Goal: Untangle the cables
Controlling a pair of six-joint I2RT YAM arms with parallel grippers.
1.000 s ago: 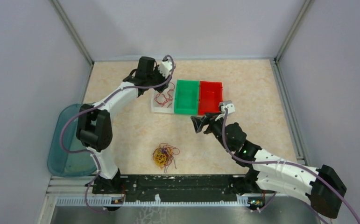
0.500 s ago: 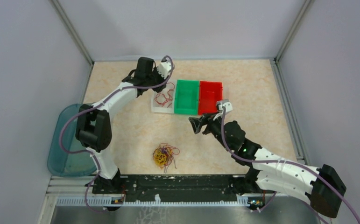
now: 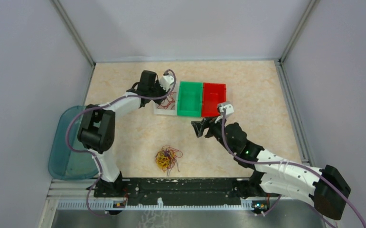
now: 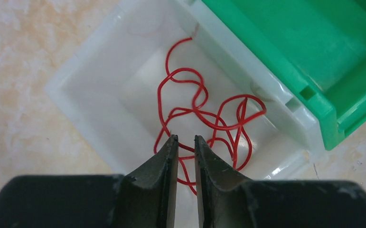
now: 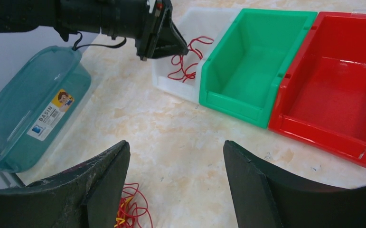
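Right wrist | basin [image 5: 10,142] label [image 5: 51,115]: "BASIN" | right gripper [image 5: 176,145] jaws wide apart | left gripper [image 4: 186,138] jaws barely apart

The only readable text is on a sticker label [image 5: 51,115] stuck to the long outer wall of the teal basin [image 5: 10,124], seen from the right wrist camera. It reads "BASIN" in dark capitals on white. On the same label, the smaller line under that word, a small blue logo square and a cartoon figure are too small to read.
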